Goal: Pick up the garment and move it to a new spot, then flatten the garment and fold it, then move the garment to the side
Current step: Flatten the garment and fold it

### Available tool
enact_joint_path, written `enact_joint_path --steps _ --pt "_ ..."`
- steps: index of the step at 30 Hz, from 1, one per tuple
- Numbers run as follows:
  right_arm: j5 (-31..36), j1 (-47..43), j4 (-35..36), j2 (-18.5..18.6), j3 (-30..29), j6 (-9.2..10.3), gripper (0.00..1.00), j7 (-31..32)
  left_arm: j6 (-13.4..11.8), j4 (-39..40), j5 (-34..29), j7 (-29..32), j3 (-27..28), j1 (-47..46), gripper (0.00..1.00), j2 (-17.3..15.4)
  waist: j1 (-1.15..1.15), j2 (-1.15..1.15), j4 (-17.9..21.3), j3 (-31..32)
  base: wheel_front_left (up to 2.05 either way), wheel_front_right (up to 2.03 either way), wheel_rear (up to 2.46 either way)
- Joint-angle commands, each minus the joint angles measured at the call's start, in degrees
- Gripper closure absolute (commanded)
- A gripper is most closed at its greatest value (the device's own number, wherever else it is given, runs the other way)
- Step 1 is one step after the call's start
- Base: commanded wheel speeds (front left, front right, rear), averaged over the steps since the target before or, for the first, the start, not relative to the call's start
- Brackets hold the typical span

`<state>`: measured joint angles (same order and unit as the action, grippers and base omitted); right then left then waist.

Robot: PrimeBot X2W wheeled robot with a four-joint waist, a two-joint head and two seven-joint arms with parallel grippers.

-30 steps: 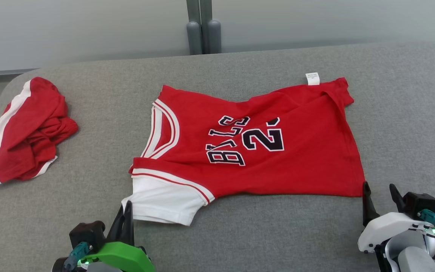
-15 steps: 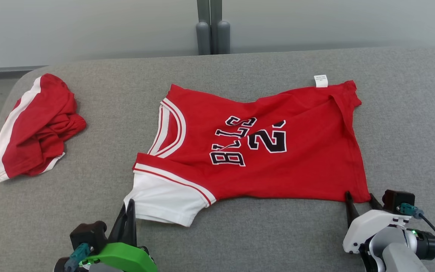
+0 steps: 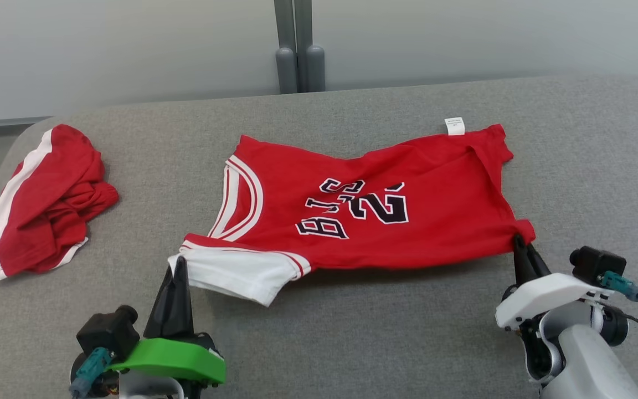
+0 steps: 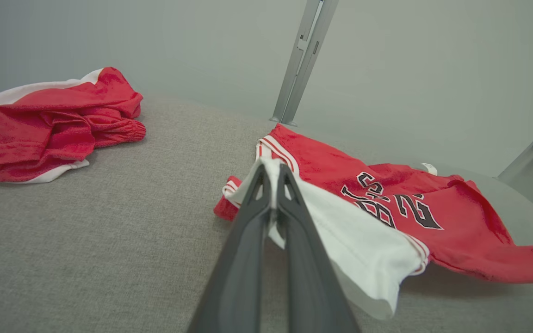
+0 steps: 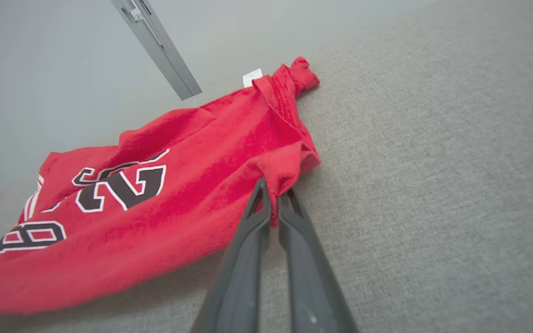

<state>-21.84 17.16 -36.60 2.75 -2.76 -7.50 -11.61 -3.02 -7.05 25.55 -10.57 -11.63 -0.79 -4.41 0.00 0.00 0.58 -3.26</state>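
The garment is a red jersey with black lettering and a white sleeve, spread across the grey cushion. My left gripper is shut on the white sleeve's edge at the jersey's near left. The left wrist view has that white cloth pinched between the left gripper's two dark fingers. My right gripper is shut on the jersey's near right corner, which is bunched and raised. In the right wrist view the red hem corner sits clamped between the tips of the right gripper.
A second crumpled red and white garment lies at the cushion's far left edge. The grey cushion has bare room on the right and along the near edge. A grey post stands against the wall behind.
My right gripper moved up to the jersey's near right corner and shut on it. Both near corners have lifted and drawn the near edge away from me. The camera shifted slightly.
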Motion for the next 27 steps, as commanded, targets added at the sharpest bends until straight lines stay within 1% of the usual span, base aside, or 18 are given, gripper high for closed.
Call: enact_joint_path --steps 1,5,9,13,20,24,27 --pt "-1.12 0.03 2.42 0.47 0.15 0.02 1.0 0.24 0.3 1.29 0.16 -0.59 0.23 -1.3 1.0 -0.31 0.0 0.0 0.71 1.04 0.0 0.0 0.0" --pt "-3.8 -1.25 11.34 1.66 0.4 0.02 1.0 1.98 0.64 5.93 0.12 -1.23 0.74 -2.85 1.0 -0.92 0.0 0.0 1.54 2.59 0.0 0.0 0.0" --pt "-6.31 -3.11 23.42 2.59 -0.44 0.01 1.0 5.03 0.66 12.62 -0.43 -1.31 1.68 -4.71 1.0 -2.16 0.0 0.0 2.56 4.21 0.0 0.0 0.0" --pt "-8.74 -5.02 35.31 2.76 -2.26 0.01 1.0 8.61 0.13 20.06 -1.27 -0.02 2.64 -7.05 1.0 -4.02 0.0 0.0 3.43 5.15 0.0 0.0 0.0" --pt "-11.85 -6.9 54.25 2.11 -7.03 0.01 1.0 15.5 0.91 32.61 -4.06 5.58 3.16 -14.11 1.0 -8.93 0.0 0.0 4.66 6.29 0.0 0.0 0.0" --pt "-12.77 -6.35 62.62 1.75 -9.83 0.0 1.0 19.81 1.58 37.68 -5.19 9.89 3.09 -19.72 1.0 -11.23 0.0 0.0 5.21 6.22 0.0 0.0 0.0" --pt "-13.15 -5.14 66.62 1.56 -11.14 0.0 1.0 23.19 1.97 39.33 -5.8 12.8 3.46 -23.63 1.0 -12.8 0.0 0.0 5.72 5.61 0.0 0.0 0.0"
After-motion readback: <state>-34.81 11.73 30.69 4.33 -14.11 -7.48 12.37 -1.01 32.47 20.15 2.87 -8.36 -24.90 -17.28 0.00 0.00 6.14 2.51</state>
